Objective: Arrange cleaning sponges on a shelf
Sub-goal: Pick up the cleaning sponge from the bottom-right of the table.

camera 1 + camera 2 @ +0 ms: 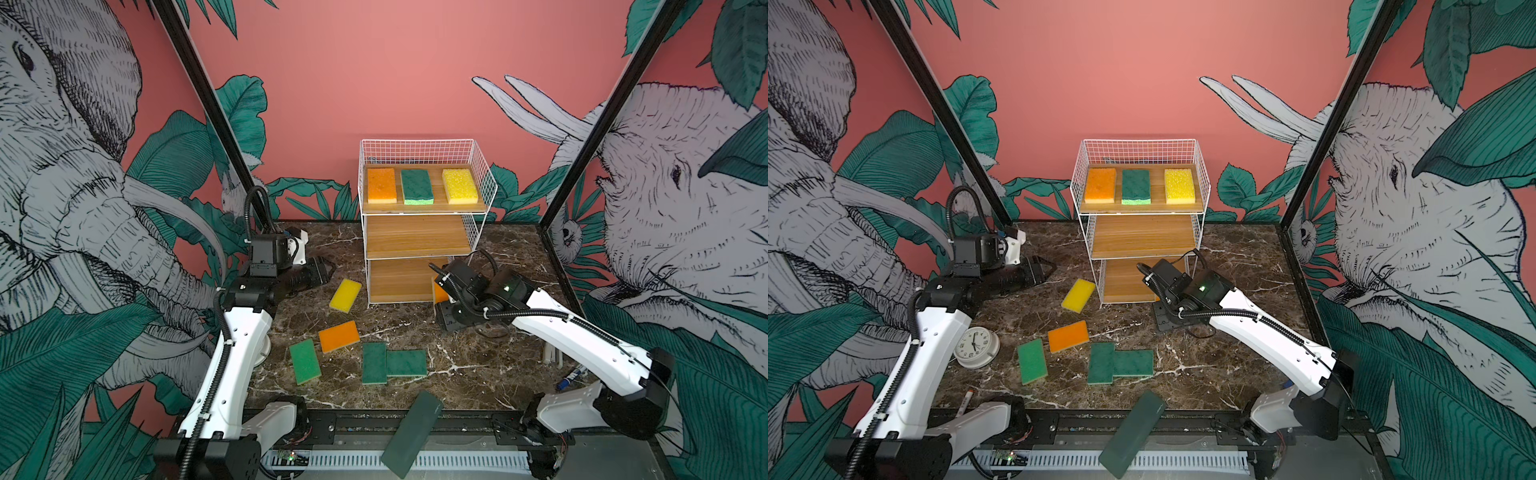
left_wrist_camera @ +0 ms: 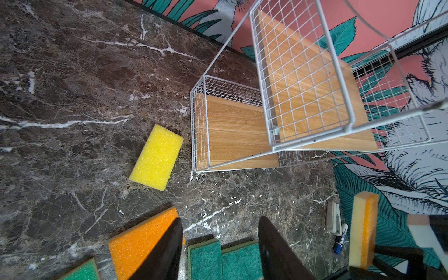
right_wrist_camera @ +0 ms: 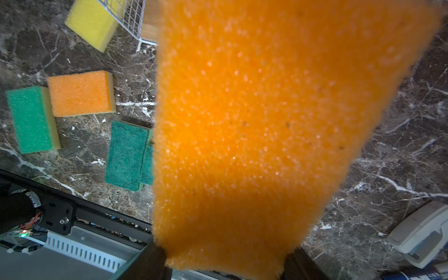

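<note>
No readable writing — right claw (image 3: 225,261) clamps orange sponge (image 3: 266,121); left claw (image 2: 218,247) apart.

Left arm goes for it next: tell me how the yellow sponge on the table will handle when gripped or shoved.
The yellow sponge looks like porous foam, so it will probably squash under the fingers and feel light. It lies flat on the marble table, so it should slide, not roll or tip. Its rough surface likely grips well.
</note>
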`<state>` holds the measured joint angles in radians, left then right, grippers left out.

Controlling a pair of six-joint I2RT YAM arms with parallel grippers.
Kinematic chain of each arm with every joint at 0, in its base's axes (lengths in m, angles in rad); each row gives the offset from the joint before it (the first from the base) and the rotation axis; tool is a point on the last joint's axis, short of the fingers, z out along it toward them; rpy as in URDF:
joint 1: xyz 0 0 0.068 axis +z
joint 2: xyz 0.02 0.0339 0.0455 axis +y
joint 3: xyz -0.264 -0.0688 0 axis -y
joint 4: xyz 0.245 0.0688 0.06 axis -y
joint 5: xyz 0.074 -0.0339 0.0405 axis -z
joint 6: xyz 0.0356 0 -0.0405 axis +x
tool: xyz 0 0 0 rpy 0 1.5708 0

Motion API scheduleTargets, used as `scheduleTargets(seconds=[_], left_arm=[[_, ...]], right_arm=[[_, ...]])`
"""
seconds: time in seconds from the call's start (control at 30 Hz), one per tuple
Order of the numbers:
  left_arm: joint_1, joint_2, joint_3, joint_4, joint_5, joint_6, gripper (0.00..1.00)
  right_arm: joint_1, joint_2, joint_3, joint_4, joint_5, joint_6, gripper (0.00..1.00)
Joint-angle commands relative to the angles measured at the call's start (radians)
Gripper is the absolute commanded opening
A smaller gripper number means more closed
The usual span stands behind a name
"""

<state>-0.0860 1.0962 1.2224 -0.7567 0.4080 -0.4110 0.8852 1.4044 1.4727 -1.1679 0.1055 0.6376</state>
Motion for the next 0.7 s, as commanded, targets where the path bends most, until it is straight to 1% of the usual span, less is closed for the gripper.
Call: scheduleTargets(seconds=[0.0,0.27,0.67], left_arm=[[0.006,-0.013,0.002,0.015,0.006,0.003,0.52],[0.006,-0.016,-0.014,0.031,0.003,0.003,0.52],[0.006,-0.021,-0.025,0.049,0.017,0.001,0.52]], right_arm=[[-0.035,0.002,0.056,-0.058,0.032,-0.07,0.64],[-0.082,0.059,0.166,-0.088,0.05,-0.145,0.64],[-0.148,0.127,0.263,-0.089,0.081,-0.203,0.63]])
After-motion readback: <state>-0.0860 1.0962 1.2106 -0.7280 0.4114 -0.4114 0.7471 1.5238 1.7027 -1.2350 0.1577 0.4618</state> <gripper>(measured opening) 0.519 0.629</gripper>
